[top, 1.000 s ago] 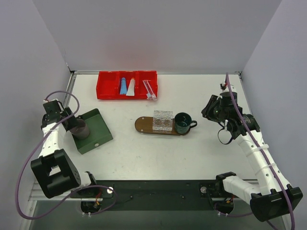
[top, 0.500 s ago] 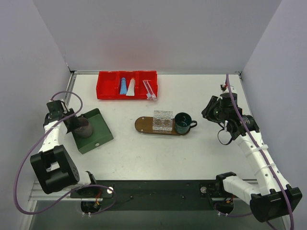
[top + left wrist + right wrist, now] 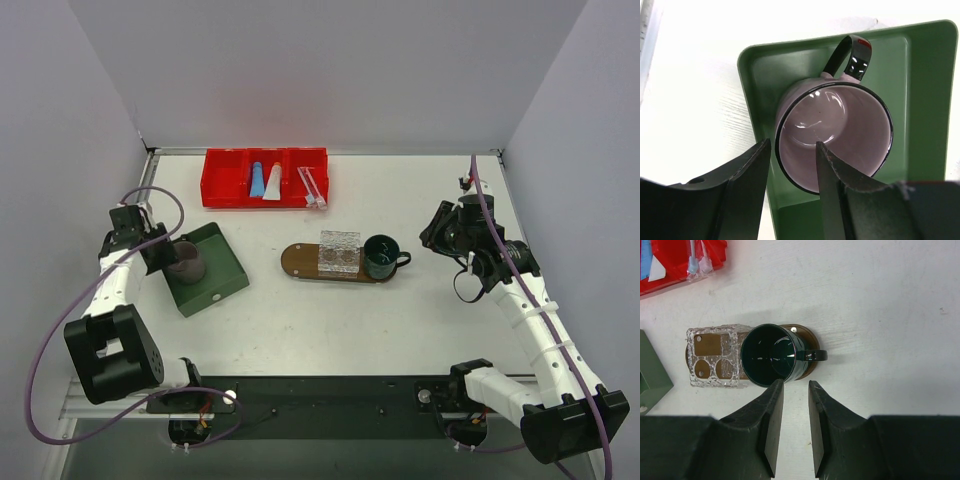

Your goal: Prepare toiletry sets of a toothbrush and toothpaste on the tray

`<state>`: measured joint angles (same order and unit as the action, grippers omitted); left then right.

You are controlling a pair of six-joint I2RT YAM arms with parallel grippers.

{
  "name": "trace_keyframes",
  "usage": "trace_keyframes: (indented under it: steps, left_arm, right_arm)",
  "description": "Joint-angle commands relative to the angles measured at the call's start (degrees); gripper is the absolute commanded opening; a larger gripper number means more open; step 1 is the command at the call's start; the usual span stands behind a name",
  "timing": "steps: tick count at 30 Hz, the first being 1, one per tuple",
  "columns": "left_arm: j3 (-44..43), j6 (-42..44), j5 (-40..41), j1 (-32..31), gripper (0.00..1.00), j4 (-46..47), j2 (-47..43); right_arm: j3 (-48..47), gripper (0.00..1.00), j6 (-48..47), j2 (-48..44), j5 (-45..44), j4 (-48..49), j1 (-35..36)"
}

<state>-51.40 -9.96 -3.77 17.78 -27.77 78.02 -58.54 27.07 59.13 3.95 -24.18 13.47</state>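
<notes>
At the back of the worktop [image 3: 330, 320], red bin [image 3: 225, 178]: three compartments; the left one holds nothing I can make out.
Middle compartment: blue tube [image 3: 257, 180] and white tube [image 3: 273, 183] lying side by side, caps toward the back wall.
Right compartment: two thin pinkish toothbrushes [image 3: 312, 187], lying together at a slant.
Tray [image 3: 297, 260]: mid-worktop, well apart from the bin; a clear holder [image 3: 339, 252] sits on its middle and a dark green mug [image 3: 380, 257] on its right end, handle pointing right. No tube or brush on it.
Green box [image 3: 215, 285]: at the left, turned askew, with a pale mug [image 3: 187, 262] standing inside it.
Left gripper [image 3: 792, 145]: jaws apart, straddling the pale mug's near wall, one finger outside and one inside, with a gap showing at the inner finger.
Right gripper [image 3: 795, 384]: hanging above the worktop to the right of the tray, jaws slightly parted, nothing between them.
</notes>
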Motion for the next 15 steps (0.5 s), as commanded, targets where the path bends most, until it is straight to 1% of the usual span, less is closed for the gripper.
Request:
trace_keyframes:
  steps: [1,9,15]
  left_arm:
    - [-4.06,1.78,2.89,-0.11,0.51,1.49,-2.34]
    - [-6.43,3.63,-0.27,-0.03,0.52,1.05,1.52]
    - [-8.45,3.80,0.60,-0.29,0.52,-1.23,5.47]
  right_arm:
    - [0.36,0.23,0.44,0.28,0.62,1.25,-0.47]
    - [0.18,0.23,0.44,0.98,1.06,1.25,-0.55]
    - [0.27,0.23,1.14,1.42,1.77,1.33,-0.55]
